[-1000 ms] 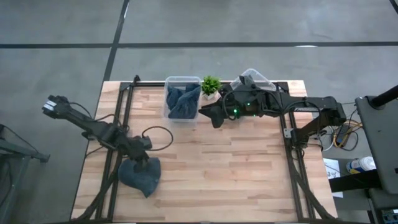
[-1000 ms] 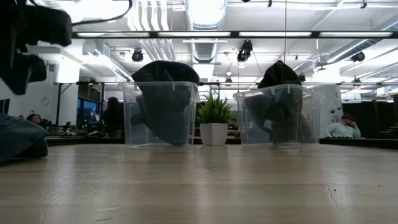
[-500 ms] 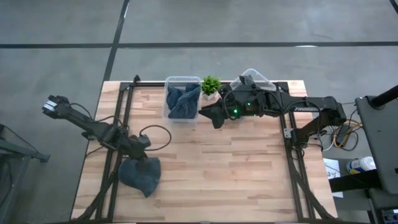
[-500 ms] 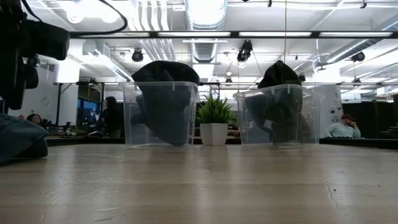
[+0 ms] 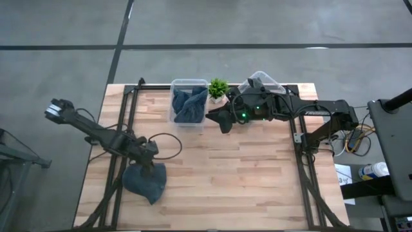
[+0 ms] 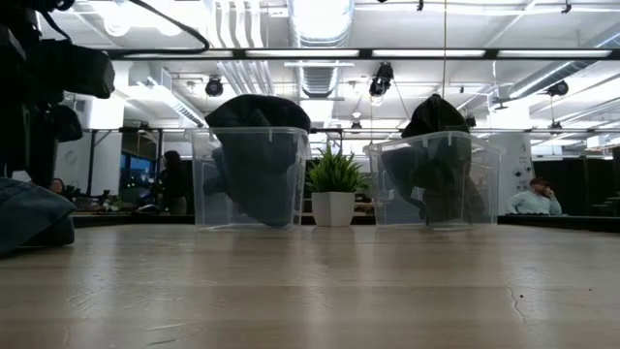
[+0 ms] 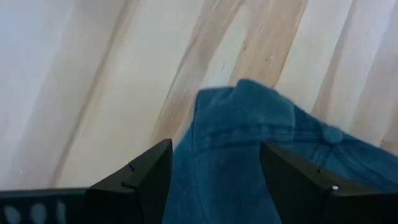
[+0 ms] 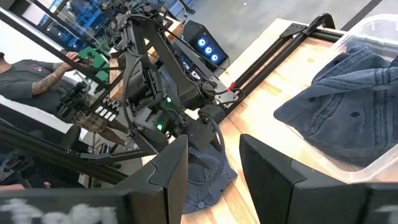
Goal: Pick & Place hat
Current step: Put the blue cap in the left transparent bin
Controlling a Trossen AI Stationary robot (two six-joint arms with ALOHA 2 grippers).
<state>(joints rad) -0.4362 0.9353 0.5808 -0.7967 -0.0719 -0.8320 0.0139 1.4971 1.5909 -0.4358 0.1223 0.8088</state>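
Note:
A blue denim hat (image 5: 145, 182) lies flat on the wooden table near its left near corner, and it also shows at the left edge of the low view (image 6: 29, 215). My left gripper (image 5: 149, 162) hangs right above the hat's far edge, pointing down and open. In the left wrist view its fingers stand on either side of a raised fold of the hat (image 7: 249, 155). My right gripper (image 5: 219, 120) waits open near the far edge, beside the bins, and touches nothing. My left gripper (image 7: 216, 149) comes at the hat's far edge (image 7: 236, 93) from above with open fingers on either side of it. I cannot tell whether the fingers touch the cloth. The hat lies on the table.
A clear bin (image 5: 188, 103) at the far edge holds another blue hat (image 8: 348, 118). A small potted plant (image 5: 217, 88) stands next to it, and a second clear bin (image 5: 261, 82) sits under my right arm. Black frame rails (image 5: 129, 122) run along both table sides.
My left gripper has come down toward the hat, staying open. The hat has not moved.

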